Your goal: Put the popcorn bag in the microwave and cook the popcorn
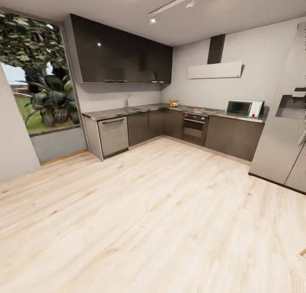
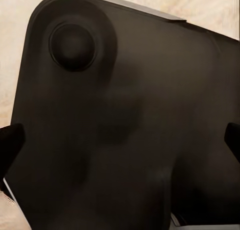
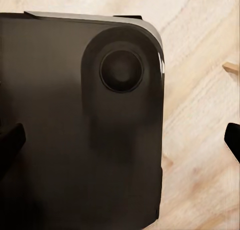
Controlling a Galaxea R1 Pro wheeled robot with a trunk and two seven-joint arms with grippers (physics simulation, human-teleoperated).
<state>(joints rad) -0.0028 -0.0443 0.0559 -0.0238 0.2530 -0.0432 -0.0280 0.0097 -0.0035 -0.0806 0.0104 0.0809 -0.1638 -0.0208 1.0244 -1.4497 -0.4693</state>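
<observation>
Across the room, the pale mint microwave (image 1: 243, 108) stands with its dark door closed at the right end of the grey countertop (image 1: 123, 112). A small tan object, apparently the popcorn bag (image 1: 173, 103), sits in the counter's corner, too far off for detail. The popcorn is hidden. My left gripper (image 2: 120, 140) is open, its dark fingertips (image 2: 10, 145) wide apart over my own black base. In the right wrist view, my right gripper (image 3: 120, 140) is open too, its fingertips (image 3: 232, 140) spread above the base and the wood floor.
A wide light wood floor (image 1: 148, 208) lies between me and the cabinets. A dark oven (image 1: 195, 126) with pale knobs sits under the gas hob (image 1: 200, 110). A tall grey fridge (image 1: 284, 131) stands at the right, and a large window (image 1: 38, 80) at the left.
</observation>
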